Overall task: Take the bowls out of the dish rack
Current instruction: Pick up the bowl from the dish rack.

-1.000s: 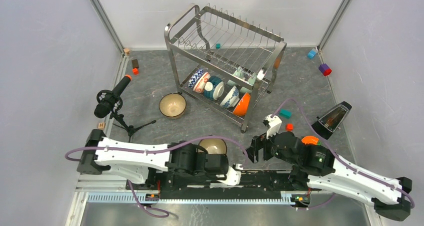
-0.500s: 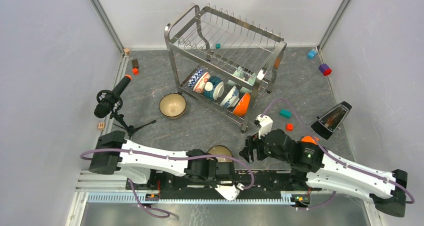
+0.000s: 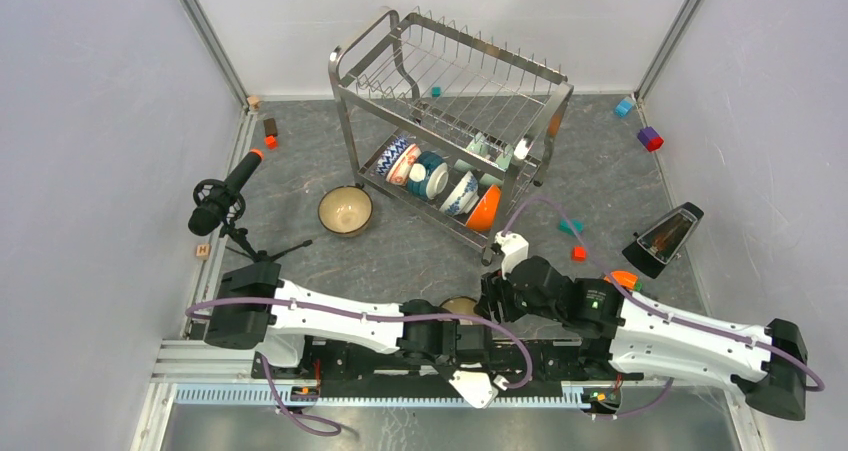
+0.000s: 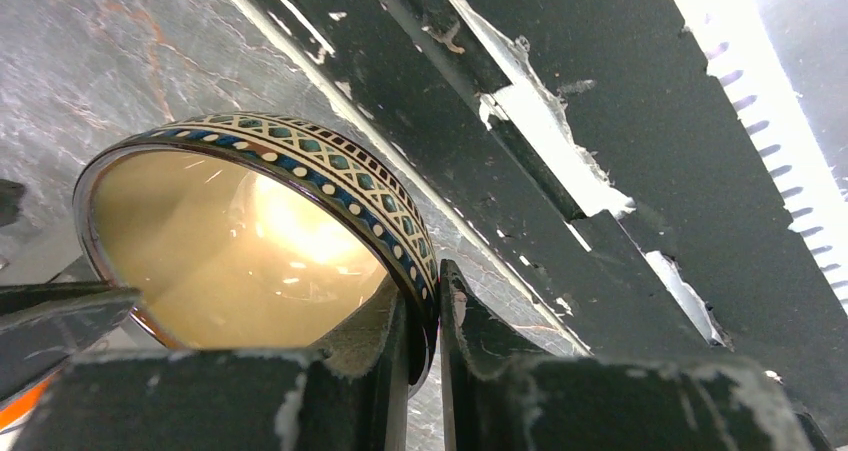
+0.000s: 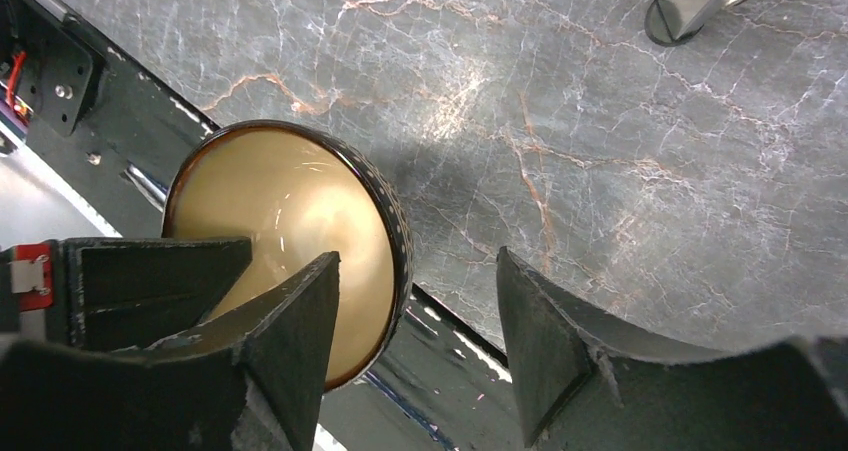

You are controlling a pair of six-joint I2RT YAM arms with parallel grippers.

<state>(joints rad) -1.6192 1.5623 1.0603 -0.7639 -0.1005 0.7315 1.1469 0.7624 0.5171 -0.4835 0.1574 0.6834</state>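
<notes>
Low in the centre of the top view, between the two arm bases, a brown bowl (image 3: 460, 305) with a cream inside hangs above the near edge of the grey marbled table (image 3: 420, 246). The left gripper (image 4: 425, 301) pinches it: in the left wrist view one finger lies inside the rim and the other presses the patterned outer wall, with only the wall between them. The bowl (image 4: 240, 241) is tipped on its side there, its mouth facing the lens, and the black base rail (image 4: 620, 121) runs behind it.

From the right wrist view, the right gripper (image 5: 418, 261) has its jaws spread wide and straddling the same bowl (image 5: 290, 211): one finger sits over the cream interior, the other well outside the rim. Whether either finger touches the bowl is hard to tell from this angle.

At upper centre of the top view stands the dish rack (image 3: 345, 121), its upper tier bare of dishes. Four bowls (image 3: 432, 176) stand on edge in a row along its lower tier. A second bowl (image 3: 345, 211) sits upright on the table to the left of the rack, near it but apart.
</notes>
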